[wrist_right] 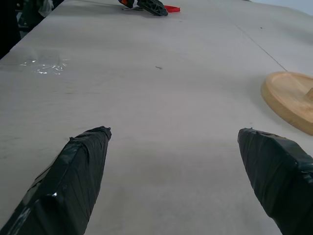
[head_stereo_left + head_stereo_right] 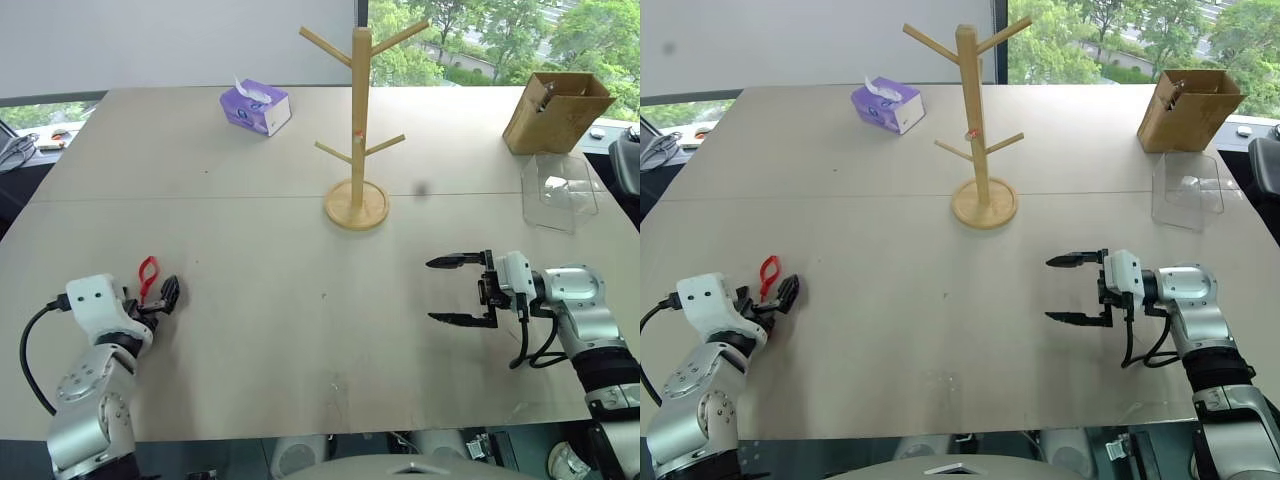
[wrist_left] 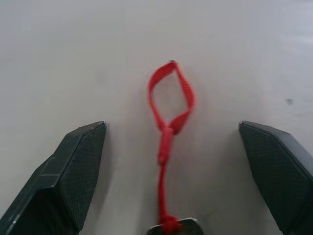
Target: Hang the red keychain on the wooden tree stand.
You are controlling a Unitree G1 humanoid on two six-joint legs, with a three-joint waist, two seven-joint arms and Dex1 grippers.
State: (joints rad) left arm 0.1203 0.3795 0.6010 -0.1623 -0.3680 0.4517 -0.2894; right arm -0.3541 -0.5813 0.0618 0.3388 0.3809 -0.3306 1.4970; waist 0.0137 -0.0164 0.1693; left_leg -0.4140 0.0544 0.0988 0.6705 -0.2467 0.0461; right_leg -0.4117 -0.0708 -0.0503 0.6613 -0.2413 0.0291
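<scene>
The keychain (image 3: 168,115) lies flat on the table (image 2: 260,250) at the lower left of the left eye view, its red loop just past the left gripper (image 2: 160,295). In the left wrist view the strap runs down between the two spread fingers (image 3: 73,171) without touching either. The metal key is cut off at the bottom edge there, and from the head camera the gripper hides it. The stand (image 2: 358,120) rises upright at upper centre, well apart from the keychain; its pegs are bare. At the lower right, the right gripper (image 2: 458,291) hovers with fingers spread wide, holding nothing. In the right wrist view only an edge of the stand's base shows.
</scene>
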